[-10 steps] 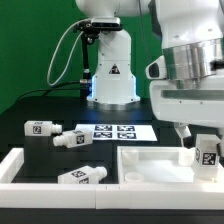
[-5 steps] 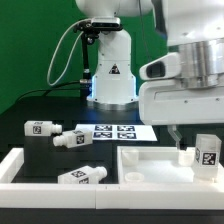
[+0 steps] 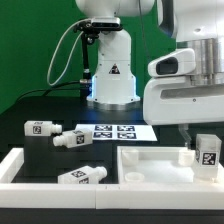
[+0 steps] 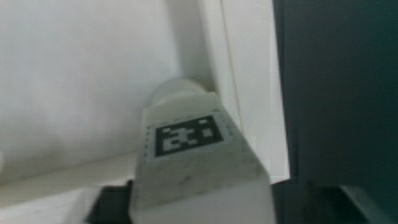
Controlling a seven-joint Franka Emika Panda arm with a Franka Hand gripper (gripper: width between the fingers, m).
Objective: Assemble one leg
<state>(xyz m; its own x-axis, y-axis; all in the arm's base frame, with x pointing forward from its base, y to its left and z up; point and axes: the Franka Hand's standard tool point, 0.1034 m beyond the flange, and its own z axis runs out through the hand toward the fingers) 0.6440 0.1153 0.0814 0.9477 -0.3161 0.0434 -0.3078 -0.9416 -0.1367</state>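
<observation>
My gripper (image 3: pixel 206 146) is at the exterior view's right, closing on a leg (image 3: pixel 208 154), a small white peg with a square tag. The leg is upright at the right end of the large white panel (image 3: pixel 150 166). I cannot tell whether the leg touches the panel. In the wrist view the leg (image 4: pixel 196 150) sits between the two dark fingers (image 4: pixel 114 204), tag facing the camera, with the white panel (image 4: pixel 80 80) behind it. Three loose legs lie on the table: one far left (image 3: pixel 38 127), one next to it (image 3: pixel 72 138), one nearer the front (image 3: pixel 82 176).
The marker board (image 3: pixel 118 131) lies in front of the robot base (image 3: pixel 110 78). White border rails run along the front (image 3: pixel 50 192) and left (image 3: pixel 12 162). A cable hangs at the back left.
The gripper body has shifted slightly left and back right over the panel. The leg between the fingers has stayed at about the same spot. The loose legs have not moved.
</observation>
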